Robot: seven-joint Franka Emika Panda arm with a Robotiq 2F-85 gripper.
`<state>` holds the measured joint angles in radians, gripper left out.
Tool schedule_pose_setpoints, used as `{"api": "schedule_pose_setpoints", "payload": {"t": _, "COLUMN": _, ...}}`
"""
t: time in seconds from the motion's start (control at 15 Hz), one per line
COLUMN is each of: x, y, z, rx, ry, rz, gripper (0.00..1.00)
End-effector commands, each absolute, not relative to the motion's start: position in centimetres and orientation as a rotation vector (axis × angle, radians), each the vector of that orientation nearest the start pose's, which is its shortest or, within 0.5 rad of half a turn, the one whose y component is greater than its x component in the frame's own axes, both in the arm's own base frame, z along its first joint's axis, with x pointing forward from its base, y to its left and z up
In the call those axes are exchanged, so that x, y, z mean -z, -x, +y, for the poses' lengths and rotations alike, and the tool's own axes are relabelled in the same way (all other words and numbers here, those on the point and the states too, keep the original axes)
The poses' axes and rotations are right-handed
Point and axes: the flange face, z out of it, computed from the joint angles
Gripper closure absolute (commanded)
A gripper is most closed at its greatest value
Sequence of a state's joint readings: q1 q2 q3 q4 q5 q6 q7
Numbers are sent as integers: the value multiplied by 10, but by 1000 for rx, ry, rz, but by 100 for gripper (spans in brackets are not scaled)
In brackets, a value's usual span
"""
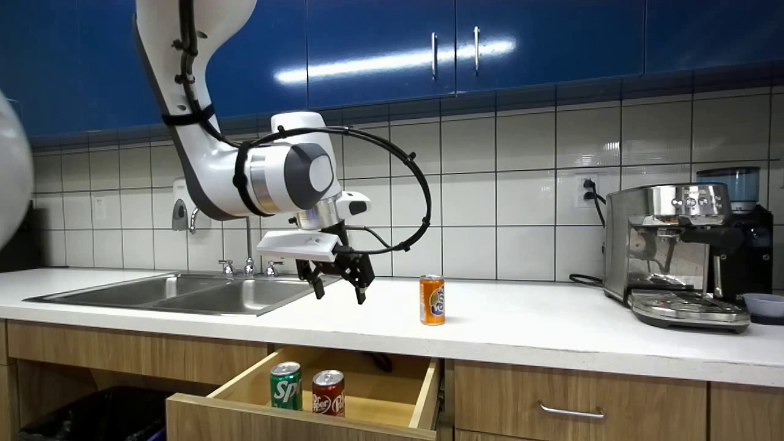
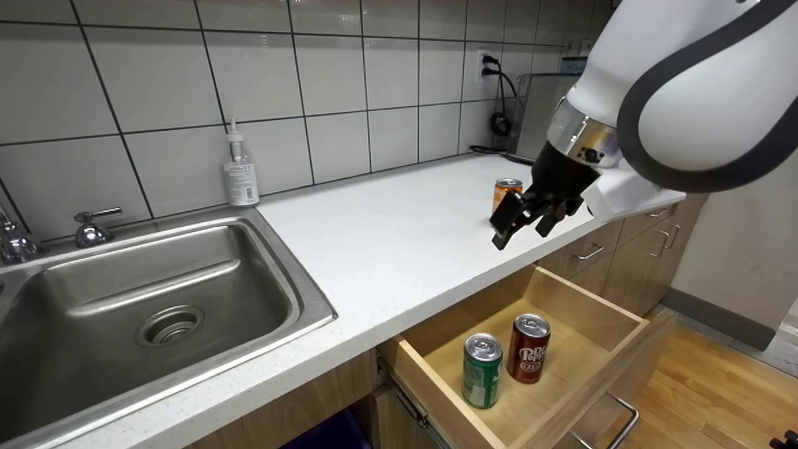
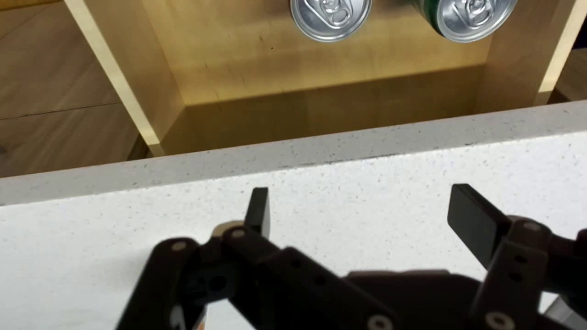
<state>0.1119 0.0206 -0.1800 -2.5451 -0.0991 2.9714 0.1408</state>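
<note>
The end effector (image 2: 522,234) partly hides the orange can (image 2: 504,193) in an exterior view; the wrist view crops the red can (image 3: 330,20) and green can (image 3: 474,23); a dark object (image 1: 381,362) behind them is unclear

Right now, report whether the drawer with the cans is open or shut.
Open: the drawer juts out past the counter, and the green can and the red can show standing inside.

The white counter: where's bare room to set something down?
Mainly on the counter between the orange can and the coffee machine. Another bare patch lies between the sink and that can, though the open gripper hangs above it. It's crowded at the coffee machine, with a grinder and bowl close beside it.
</note>
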Motion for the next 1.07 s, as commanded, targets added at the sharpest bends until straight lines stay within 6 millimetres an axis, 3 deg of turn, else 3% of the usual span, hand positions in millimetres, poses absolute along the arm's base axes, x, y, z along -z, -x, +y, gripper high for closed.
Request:
{"api": "schedule_pose_setpoints", "payload": {"t": 0.0, "x": -332, "y": -498, "z": -40, "rx": 613, "ry": 3080, "rz": 242, "gripper": 0}}
{"api": "schedule_pose_setpoints", "payload": {"t": 1.0, "x": -376, "y": -555, "z": -103, "rx": 518, "ry": 3032, "rz": 525, "gripper": 0}}
